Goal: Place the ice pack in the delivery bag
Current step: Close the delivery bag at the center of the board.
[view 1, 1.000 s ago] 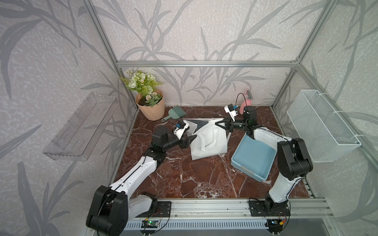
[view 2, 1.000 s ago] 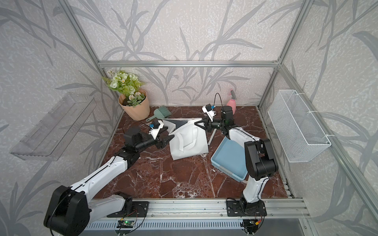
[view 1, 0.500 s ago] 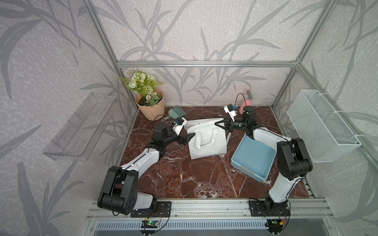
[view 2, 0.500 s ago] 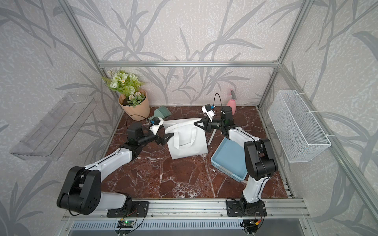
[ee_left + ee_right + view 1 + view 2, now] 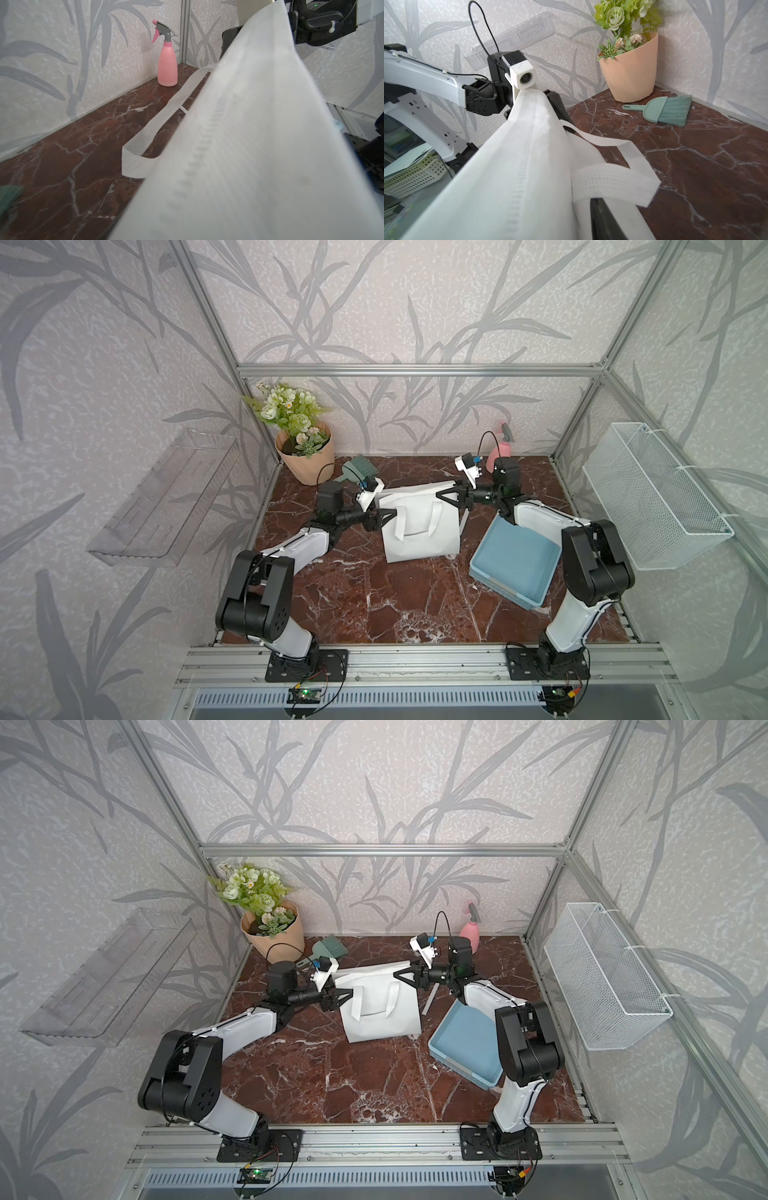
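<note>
Ice pack: not found in any view, so its bearing from either gripper cannot be given. It may lie flat in the blue tray point(image 5: 505, 593), whose floor shows only even pale blue, or it may be inside the bag; cannot tell. Delivery bag point(image 5: 419, 531) stands mid-table, directly between the two arms, with the tray just beside it on the right arm's side. The bag's top edge is drawn into a flat ridge, and its long axis runs from one gripper to the other, so no opening shows. Left gripper point(image 5: 384, 518) sits at one end of that ridge and right gripper point(image 5: 451, 495) at the other. Each has its jaws either side of the fabric. Whether either is pinching or only straddling, cannot tell. Judgement: if the pack is in the tray, the right arm is nearer. One loop handle hangs clear of the marble toward the spray bottle point(image 5: 167, 66). No brand, label or readable writing; the bag is plain white with perforated straps.
</note>
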{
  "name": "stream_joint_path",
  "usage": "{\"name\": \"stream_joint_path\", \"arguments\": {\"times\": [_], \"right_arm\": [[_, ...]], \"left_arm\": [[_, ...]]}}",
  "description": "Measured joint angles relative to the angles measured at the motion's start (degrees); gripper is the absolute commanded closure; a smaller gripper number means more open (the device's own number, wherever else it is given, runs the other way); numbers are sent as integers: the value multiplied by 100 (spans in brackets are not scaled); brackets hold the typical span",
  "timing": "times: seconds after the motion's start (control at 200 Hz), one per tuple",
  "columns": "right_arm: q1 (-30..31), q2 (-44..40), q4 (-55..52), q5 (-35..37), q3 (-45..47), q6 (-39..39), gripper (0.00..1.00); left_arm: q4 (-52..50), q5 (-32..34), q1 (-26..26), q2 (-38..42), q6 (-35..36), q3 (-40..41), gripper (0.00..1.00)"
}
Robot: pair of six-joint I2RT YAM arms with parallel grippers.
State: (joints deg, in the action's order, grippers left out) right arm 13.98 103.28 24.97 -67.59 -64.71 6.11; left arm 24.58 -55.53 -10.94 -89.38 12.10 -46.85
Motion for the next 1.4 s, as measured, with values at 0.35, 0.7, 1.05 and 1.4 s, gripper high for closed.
{"name": "stream_joint_path", "arguments": {"times": [0.35, 0.7, 1.05, 1.4], "right_arm": [[-68, 216, 933, -4, 409, 570, 100], [-133, 321, 2114, -105, 719, 1499, 100], [-127, 319, 2363, -85, 726, 1668, 100], [-79, 240, 2354, -39, 793, 1545, 100]], "left_arm": [[-350, -372, 39, -203, 46, -136, 94], [-306, -472, 68, -212, -192, -160, 73], [-575, -256, 136, -125, -529, -570, 40], [-1093, 474, 348, 811, -1353, -1797, 27]]}}
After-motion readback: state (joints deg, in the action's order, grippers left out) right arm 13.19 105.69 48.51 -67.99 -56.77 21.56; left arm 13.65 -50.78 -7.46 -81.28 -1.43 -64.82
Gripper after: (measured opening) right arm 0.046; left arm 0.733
